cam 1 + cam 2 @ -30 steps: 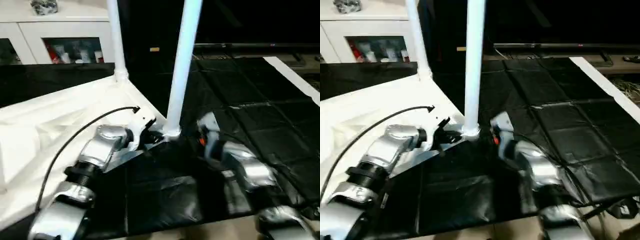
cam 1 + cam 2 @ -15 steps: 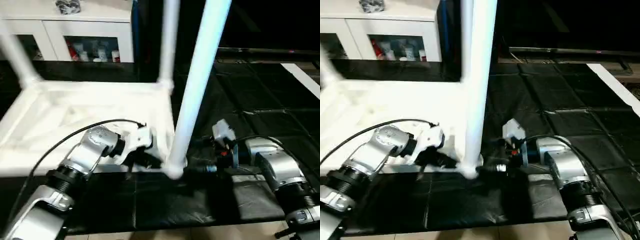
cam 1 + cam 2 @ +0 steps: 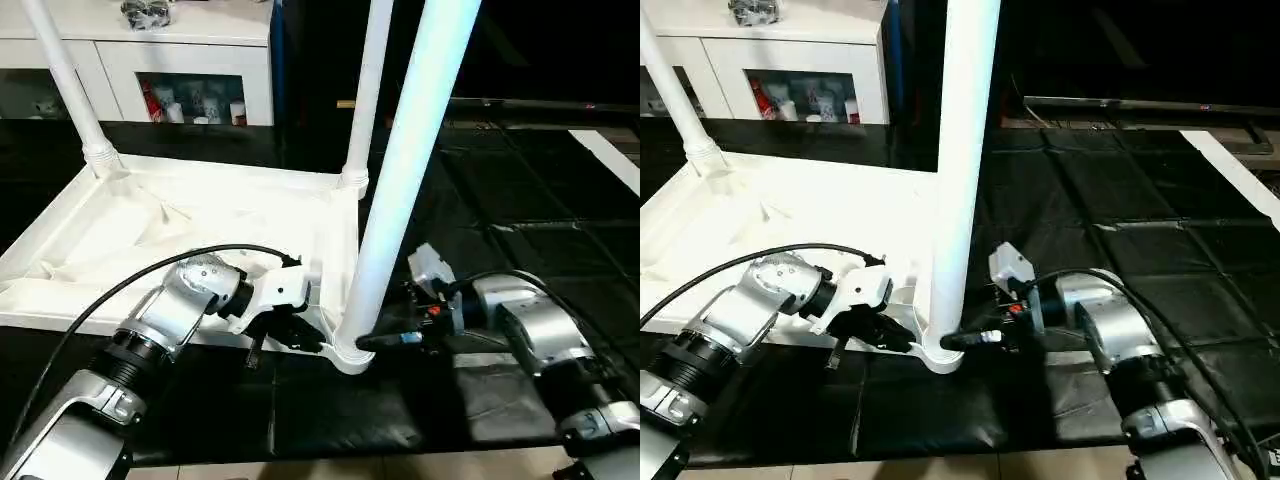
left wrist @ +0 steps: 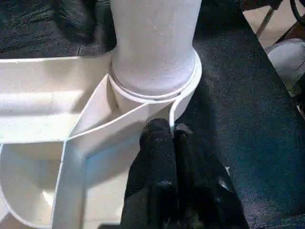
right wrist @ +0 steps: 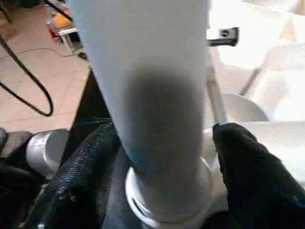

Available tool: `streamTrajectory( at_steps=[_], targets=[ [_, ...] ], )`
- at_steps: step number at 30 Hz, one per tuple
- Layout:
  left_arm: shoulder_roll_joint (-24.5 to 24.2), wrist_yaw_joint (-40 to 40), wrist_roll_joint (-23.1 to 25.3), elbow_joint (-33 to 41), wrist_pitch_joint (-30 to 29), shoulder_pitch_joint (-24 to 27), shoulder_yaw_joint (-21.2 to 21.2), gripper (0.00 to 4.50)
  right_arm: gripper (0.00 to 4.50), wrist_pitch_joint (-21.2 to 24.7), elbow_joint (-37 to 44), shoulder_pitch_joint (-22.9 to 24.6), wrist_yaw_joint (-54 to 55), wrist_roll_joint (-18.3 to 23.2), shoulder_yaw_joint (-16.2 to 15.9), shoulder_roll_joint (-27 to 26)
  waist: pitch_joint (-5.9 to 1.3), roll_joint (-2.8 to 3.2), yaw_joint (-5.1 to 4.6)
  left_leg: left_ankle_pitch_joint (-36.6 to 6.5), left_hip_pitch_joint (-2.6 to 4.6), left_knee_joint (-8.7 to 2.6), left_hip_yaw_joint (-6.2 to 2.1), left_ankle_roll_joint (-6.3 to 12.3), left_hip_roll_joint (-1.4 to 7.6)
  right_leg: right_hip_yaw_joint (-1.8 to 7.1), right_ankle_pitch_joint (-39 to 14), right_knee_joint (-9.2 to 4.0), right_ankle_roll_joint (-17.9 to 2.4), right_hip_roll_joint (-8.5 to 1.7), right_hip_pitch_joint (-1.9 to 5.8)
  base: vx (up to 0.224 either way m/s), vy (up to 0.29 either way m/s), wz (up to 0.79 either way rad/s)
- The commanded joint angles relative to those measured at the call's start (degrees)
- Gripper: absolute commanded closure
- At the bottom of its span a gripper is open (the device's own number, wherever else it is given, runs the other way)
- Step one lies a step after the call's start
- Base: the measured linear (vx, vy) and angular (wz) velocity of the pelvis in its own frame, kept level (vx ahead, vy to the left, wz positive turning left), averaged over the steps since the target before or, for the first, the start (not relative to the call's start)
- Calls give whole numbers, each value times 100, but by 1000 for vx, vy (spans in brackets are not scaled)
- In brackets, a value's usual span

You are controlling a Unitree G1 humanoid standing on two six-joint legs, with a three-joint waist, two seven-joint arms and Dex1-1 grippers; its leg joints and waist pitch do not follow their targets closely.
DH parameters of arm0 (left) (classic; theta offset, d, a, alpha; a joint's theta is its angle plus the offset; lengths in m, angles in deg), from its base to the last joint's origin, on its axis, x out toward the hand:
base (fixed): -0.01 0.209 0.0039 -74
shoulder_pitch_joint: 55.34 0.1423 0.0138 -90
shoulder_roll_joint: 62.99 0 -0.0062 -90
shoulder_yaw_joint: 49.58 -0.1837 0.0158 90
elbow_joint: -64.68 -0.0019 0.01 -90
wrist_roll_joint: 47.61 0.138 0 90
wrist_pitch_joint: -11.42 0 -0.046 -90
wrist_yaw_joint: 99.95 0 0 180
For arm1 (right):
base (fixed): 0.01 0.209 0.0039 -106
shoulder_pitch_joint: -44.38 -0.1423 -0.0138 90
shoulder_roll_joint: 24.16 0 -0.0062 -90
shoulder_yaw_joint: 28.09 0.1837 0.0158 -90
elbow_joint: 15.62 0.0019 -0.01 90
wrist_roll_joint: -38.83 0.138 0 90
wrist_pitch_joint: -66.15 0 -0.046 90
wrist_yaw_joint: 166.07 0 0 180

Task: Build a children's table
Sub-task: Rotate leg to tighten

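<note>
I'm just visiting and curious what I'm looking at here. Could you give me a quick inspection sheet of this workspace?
Surface: black padded mat.
Job's things: white table top lying upside down; three legs standing in corner sockets, nearest leg.
Clutter: nothing seen.
Grippers: left gripper jaws shut, against the rim by the nearest socket; right gripper jaws spread either side of the nearest leg's base.
Cables: black cable over the left forearm.
Surroundings: white glass-door cabinet behind.

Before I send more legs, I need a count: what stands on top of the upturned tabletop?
Three white legs rise from corner sockets of the tabletop: the near leg, a far leg and another far leg. The fourth corner lies outside the pictures.
</note>
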Motion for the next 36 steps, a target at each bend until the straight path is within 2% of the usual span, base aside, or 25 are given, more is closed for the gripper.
streamTrajectory(
  at_steps=[1, 6, 7, 11, 18, 21, 22, 23, 25, 26, 28, 29, 31, 32, 33, 34, 35, 36],
  targets=[
    [79, 202, 127, 104, 64, -3, -321, 450, 156, 3, -89, -111, -73, -5, -27, 0, -334, -4, -40, -551, -72, -396, 73, 373, 113, 276, -1268, -305, -1245, -279, 383, 0, 0, 0],
    [81, 173, 124, 133, 55, 15, -344, 450, 191, -26, -297, -213, -90, -8, -53, -96, -331, 4, -40, -600, -65, -403, 69, 324, 117, 277, -1359, -310, -1234, -285, 382, 0, 0, 0],
    [82, 172, 124, 136, 54, 18, -345, 450, 218, -24, -308, -220, -93, -6, -55, -103, -336, 3, -42, -571, -68, -399, 71, 328, 115, 276, -1314, -307, -1240, -284, 385, 0, 0, 0],
    [90, 159, 139, 137, 51, 31, -348, 450, 239, 26, -344, -253, -157, 14, -81, -150, -334, -1, -44, -536, -75, -395, 74, 343, 107, 277, -1269, -302, -1243, -277, 389, 0, 0, 0],
    [123, 69, 171, 84, 23, 18, -314, 450, 244, 78, -320, -233, -270, 59, -125, -157, -335, -16, -48, -539, -67, -394, 76, 349, 113, 277, -1313, -305, -1232, -276, 381, 0, 0, 0],
    [176, -58, 161, 21, -43, 16, -246, 450, 244, 100, -261, -182, -308, 50, -160, -165, -336, 18, -43, -554, -64, -392, 74, 340, 111, 278, -1306, -305, -1243, -279, 383, 0, 0, 0],
    [193, -94, 154, 5, -72, 21, -226, 450, 244, 111, -222, -152, -303, 52, -169, -170, -335, 9, -46, -571, -66, -392, 75, 334, 112, 277, -1317, -309, -1239, -276, 383, 0, 0, 0],
    [215, -143, 147, -15, -111, 23, -202, 450, 244, 132, -173, -112, -291, 58, -180, -180, -335, 39, -41, -589, -55, -393, 74, 326, 114, 278, -1307, -308, -1250, -275, 376, 0, 0, 0],
    [264, -246, 133, -52, -202, 25, -151, 450, 244, 194, -44, 2, -251, 81, -203, -202, -330, 30, -41, -626, -50, -394, 80, 322, 115, 279, -1310, -320, -1252, -269, 374, 0, 0, 0],
    [285, -290, 128, -73, -236, 22, -128, 450, 244, 227, 5, 52, -206, 92, -201, -221, -329, 53, -25, -662, -19, -393, 85, 317, 120, 283, -1283, -323, -1277, -266, 353, 0, 0, 0],
    [360, -440, 97, -111, -400, 8, -47, 450, 244, 372, 131, 193, 61, 126, -146, -306, -331, 61, -31, -667, -48, -402, 80, 301, 113, 287, -1241, -306, -1283, -258, 388, 0, 0, 0],
    [360, -440, 97, -111, -400, 8, -47, 450, 244, 372, 131, 193, 61, 126, -146, -306, -324, 55, -19, -688, -36, -405, 84, 303, 117, 286, -1277, -328, -1264, -265, 375, 0, 0, 0],
    [481, -673, 59, -167, -611, -19, 69, 450, 244, 557, 235, 328, 502, 82, -94, -427, -302, 52, -38, -876, -34, -420, 84, 255, 102, 284, -1623, -374, -1155, -268, 370, 0, 0, 0],
    [651, -1023, 36, -265, -822, -64, 212, 450, 244, 632, 280, 443, 1039, -79, -78, -573, -288, 46, -54, -934, -32, -429, 84, 219, 97, 289, -1782, -398, -1096, -270, 366, 0, 0, 0],
    [659, -1039, 34, -269, -832, -67, 219, 450, 244, 638, 279, 445, 1065, -84, -75, -583, -248, 43, -73, -1201, -8, -444, 76, 145, 76, 271, -2349, -465, -928, -270, 340, 0, 0, 0],
    [821, -1344, -1, -349, -1022, -104, 349, 450, 244, 732, 247, 479, 1526, -184, -29, -755, -225, 38, -103, -1434, 11, -456, 51, 96, 58, 245, -2994, -532, -681, -283, 337, 0, 0, 0],
    [877, -1448, -13, -378, -1081, -118, 392, 450, 244, 747, 229, 486, 1679, -216, -12, -818, -208, 40, -121, -1573, 35, -453, 42, 87, 42, 224, -3315, -584, -564, -284, 310, 0, 0, 0],
    [1007, -1691, -32, -442, -1200, -147, 494, 450, 247, 801, 159, 470, 2053, -279, 53, -987, -200, 34, -170, -1759, 69, -441, 16, 39, 24, 190, -3766, -650, -354, -294, 286, 0, 0, 0]
  ],
)
